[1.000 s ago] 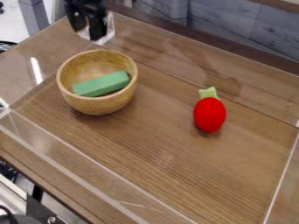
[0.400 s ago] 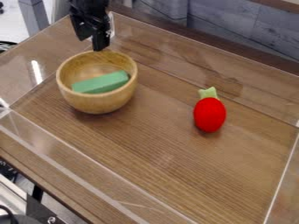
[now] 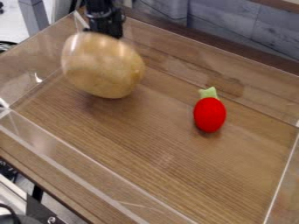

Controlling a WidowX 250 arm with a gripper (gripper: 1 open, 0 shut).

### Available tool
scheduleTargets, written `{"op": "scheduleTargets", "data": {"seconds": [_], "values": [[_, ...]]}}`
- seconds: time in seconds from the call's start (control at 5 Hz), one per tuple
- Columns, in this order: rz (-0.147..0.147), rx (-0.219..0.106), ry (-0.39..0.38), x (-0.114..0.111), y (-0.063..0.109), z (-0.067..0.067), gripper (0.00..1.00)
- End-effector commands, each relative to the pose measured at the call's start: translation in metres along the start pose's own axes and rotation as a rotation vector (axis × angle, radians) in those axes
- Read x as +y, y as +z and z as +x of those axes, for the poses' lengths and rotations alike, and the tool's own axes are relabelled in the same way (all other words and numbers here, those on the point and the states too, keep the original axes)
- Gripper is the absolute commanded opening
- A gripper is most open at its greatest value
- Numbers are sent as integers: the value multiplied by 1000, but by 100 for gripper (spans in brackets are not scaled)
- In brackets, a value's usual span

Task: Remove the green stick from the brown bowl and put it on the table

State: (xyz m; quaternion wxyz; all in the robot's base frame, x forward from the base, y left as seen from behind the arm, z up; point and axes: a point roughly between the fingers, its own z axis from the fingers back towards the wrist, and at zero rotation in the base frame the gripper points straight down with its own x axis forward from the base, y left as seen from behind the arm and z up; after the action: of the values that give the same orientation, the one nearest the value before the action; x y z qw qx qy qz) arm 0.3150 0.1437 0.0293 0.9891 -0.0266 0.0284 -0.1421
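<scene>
- The black gripper (image 3: pixel 103 26) sits at the rim of the round light-brown wooden bowl (image 3: pixel 103 66), which is tipped over with its underside showing.
- I cannot tell how far apart its jaws stand.
- No readable writing.

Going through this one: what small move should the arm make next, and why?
Probably lift the pincer slightly off the far rim. The round light-brown wooden bowl is tipped, blurred, showing its rounded outside, and the green stick is hidden, so pressing on risks rolling it across the dark wood-grain table.

Grey plank-patterned surface (image 3: pixel 246 31) lies beyond the clear acrylic walls (image 3: pixel 140 188), evenly lit.
</scene>
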Motion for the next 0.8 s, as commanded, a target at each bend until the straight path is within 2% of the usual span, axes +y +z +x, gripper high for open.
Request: {"op": "scheduleTargets", "data": {"seconds": [0.0,0.2,0.6], "values": [[33,-18,-15,-3,8,5,0],[33,9,-27,-6,0,6,0],[37,59,52,25,-3,-2,0]]}}
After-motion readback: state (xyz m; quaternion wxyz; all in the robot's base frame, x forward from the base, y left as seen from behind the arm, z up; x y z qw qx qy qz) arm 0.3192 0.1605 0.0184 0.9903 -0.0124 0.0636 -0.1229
